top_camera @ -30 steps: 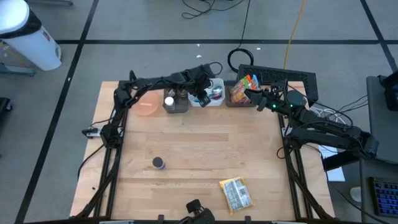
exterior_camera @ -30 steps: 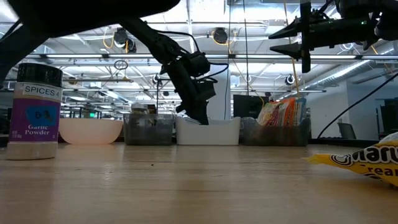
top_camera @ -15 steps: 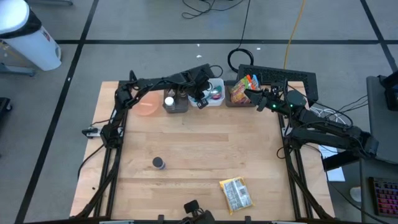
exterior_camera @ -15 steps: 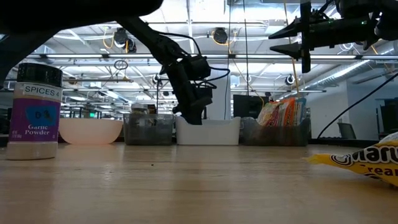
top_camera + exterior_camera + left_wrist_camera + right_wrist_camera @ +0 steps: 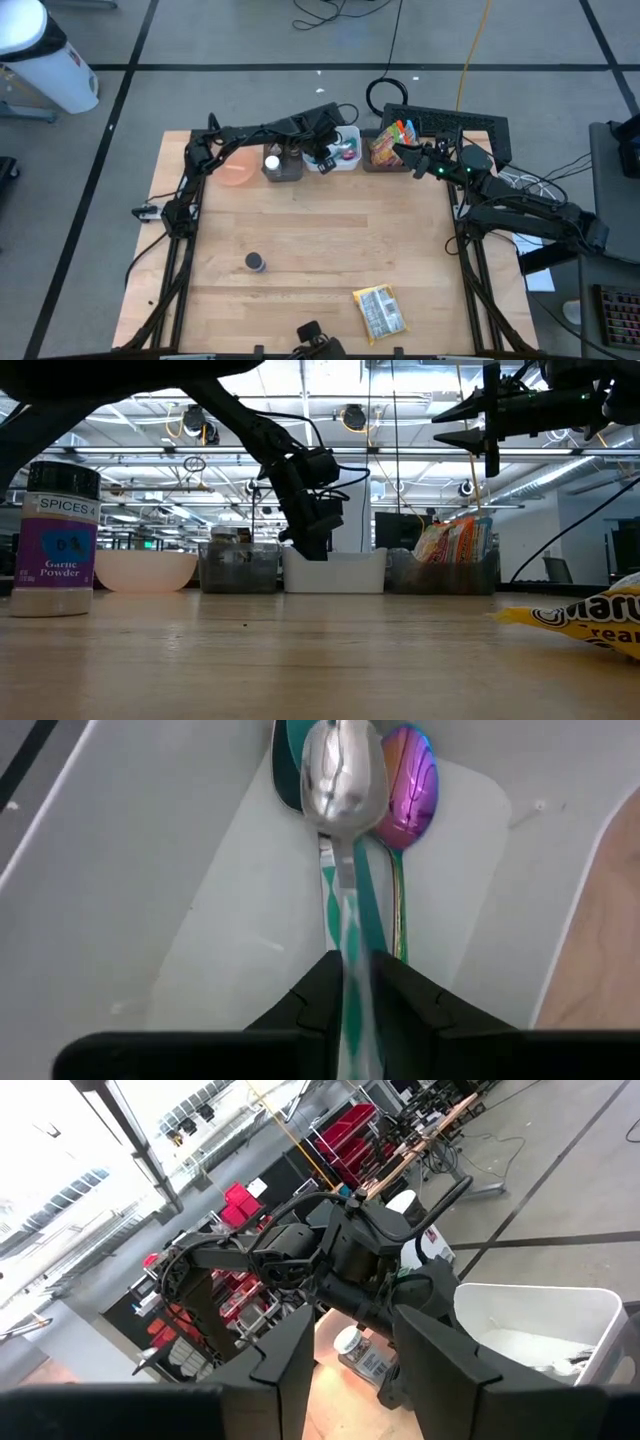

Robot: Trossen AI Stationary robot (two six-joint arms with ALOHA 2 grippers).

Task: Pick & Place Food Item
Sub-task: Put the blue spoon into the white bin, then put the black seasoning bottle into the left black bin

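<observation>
While the left gripper pinched a silver spoon over the white bin at the table's far edge, the food packet lay untouched near the front — a loosening pinch could drop the spoon askew. Right gripper hovered parted, empty.

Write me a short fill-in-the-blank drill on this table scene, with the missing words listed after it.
1. The left gripper is closed on the handle of a silver ____.
2. The jar is labelled garlic ____.
3. The white bin stands at the table's ____ edge.
4. The yellow snack packet lies ____ on the table.

Missing words: spoon; powder; far; flat
</observation>
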